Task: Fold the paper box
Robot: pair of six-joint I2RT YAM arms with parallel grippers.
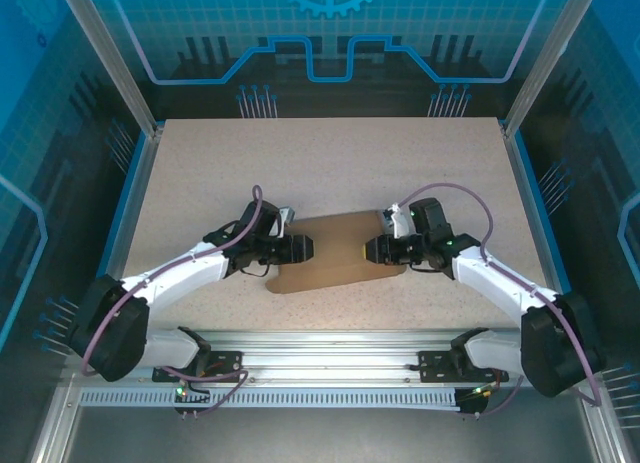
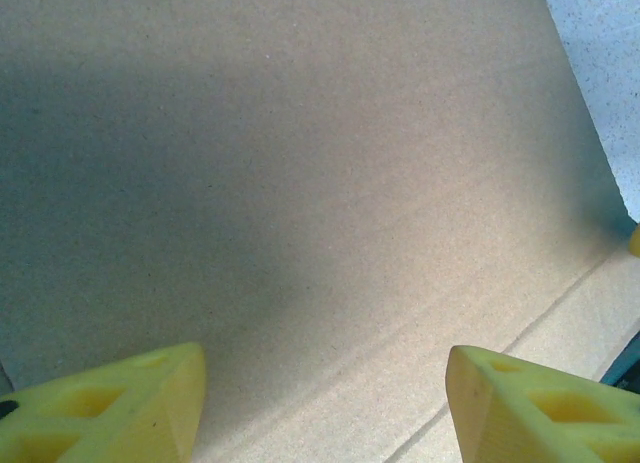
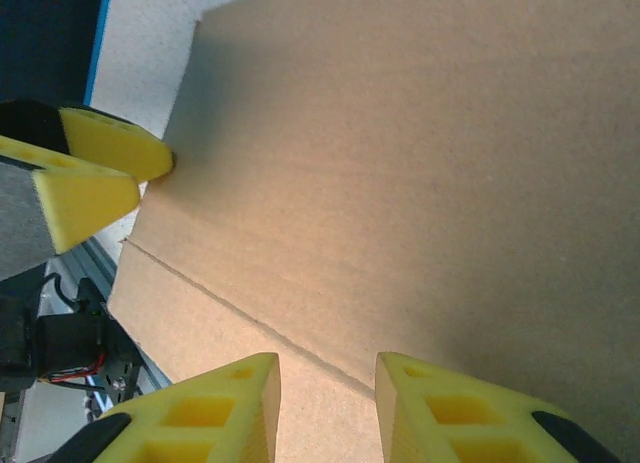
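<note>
Presently, step: early; paper box lies seemingly flat, unfolded, on the table.
Left gripper: at box's left edge, jaws wide apart, holding nothing.
Right gripper: at box's right edge, jaws narrowly parted, empty.
Next move: likely lifting a flap along its crease.
Views: right wrist gives that crease and left fingertips at the box edge; both faint from above.

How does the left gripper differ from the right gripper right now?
The left gripper has its fingers spread wide; the right gripper leaves only a narrow gap. The left gripper sits at the left end of the paper box, the right gripper at its right end. Both have yellow fingers and face each other.
</note>
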